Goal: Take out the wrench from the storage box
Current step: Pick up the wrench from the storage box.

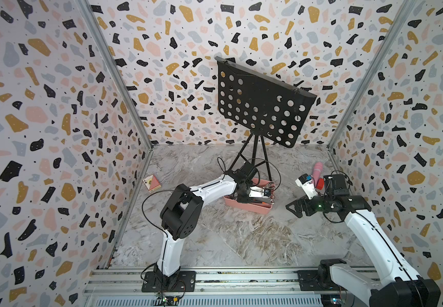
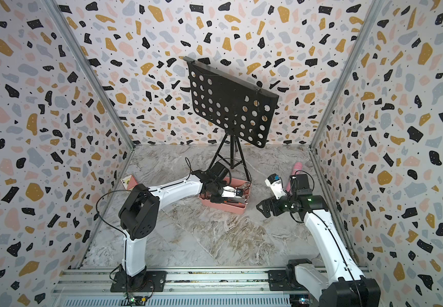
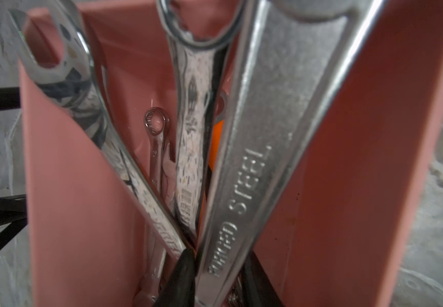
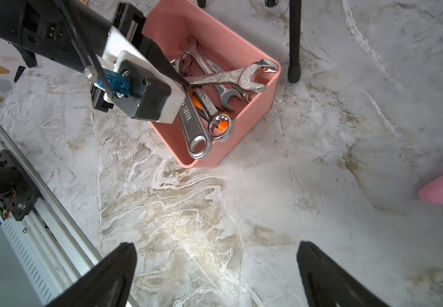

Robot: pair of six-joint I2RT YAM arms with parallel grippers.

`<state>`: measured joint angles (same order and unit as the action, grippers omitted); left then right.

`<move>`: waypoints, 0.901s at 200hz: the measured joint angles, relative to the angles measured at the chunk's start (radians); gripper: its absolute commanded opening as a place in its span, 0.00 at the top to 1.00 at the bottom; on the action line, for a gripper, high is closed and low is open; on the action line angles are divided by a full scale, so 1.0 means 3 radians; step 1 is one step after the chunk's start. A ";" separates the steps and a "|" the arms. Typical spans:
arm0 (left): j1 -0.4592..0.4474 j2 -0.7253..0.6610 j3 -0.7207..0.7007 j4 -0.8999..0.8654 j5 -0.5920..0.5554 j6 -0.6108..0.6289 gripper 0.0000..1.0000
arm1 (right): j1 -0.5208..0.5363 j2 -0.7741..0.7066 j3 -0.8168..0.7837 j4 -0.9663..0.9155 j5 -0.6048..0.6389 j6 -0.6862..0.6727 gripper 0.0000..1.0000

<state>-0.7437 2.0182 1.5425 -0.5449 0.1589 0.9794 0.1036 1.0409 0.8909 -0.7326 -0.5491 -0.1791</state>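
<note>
Wrenches (image 4: 223,77) of shiny steel crowd the salmon-pink plastic storage box (image 4: 244,130); my left pincer (image 3: 217,265) straddles one broad wrench (image 3: 255,159), grip I cannot tell; right pincer (image 4: 216,265) stands spread.

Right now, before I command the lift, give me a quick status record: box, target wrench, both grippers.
storage box: on table, holding several wrenches
target: FORGED STEEL wrench, lying in the box
left gripper: in the box, fingers on either side of that wrench; firm grip unclear
right gripper: open, empty, over the table
</note>
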 measured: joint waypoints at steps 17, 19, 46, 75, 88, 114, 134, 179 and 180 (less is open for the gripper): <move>0.0000 0.0013 0.0028 -0.0004 -0.0004 -0.0025 0.79 | 0.0000 0.0000 0.0000 0.0005 0.0000 0.0001 0.00; 0.0000 0.0013 0.0028 -0.0003 -0.0005 -0.0029 0.79 | 0.0000 0.0000 0.0000 0.0005 0.0000 0.0001 0.00; 0.0000 0.0013 0.0029 0.0009 -0.0024 -0.0056 0.83 | 0.0000 0.0000 0.0000 0.0014 0.0001 0.0010 0.00; -0.0004 0.0013 0.0029 0.0031 -0.0052 -0.0106 0.87 | 0.0000 0.0000 0.0000 0.0027 0.0018 0.0013 0.00; -0.0011 0.0013 0.0029 0.0039 -0.0079 -0.0149 0.88 | 0.0000 0.0000 0.0000 0.0027 0.0031 0.0014 0.00; -0.0014 0.0013 0.0031 0.0072 -0.0102 -0.0234 0.91 | 0.0000 0.0000 0.0000 0.0027 0.0061 0.0020 0.00; -0.0014 0.0013 0.0038 0.0083 -0.0114 -0.0289 0.95 | 0.0000 0.0000 0.0000 0.0027 0.0076 0.0023 0.00; -0.0014 0.0008 0.0066 0.0120 -0.0148 -0.0376 1.00 | 0.0000 0.0000 0.0000 0.0028 0.0090 0.0024 0.00; -0.0013 0.0008 0.0066 0.0120 -0.0149 -0.0383 1.00 | 0.0000 0.0000 0.0000 0.0028 0.0092 0.0024 0.00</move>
<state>-0.7475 2.0205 1.5623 -0.5091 0.1143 0.8646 0.1036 1.0409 0.8909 -0.7242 -0.5217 -0.1719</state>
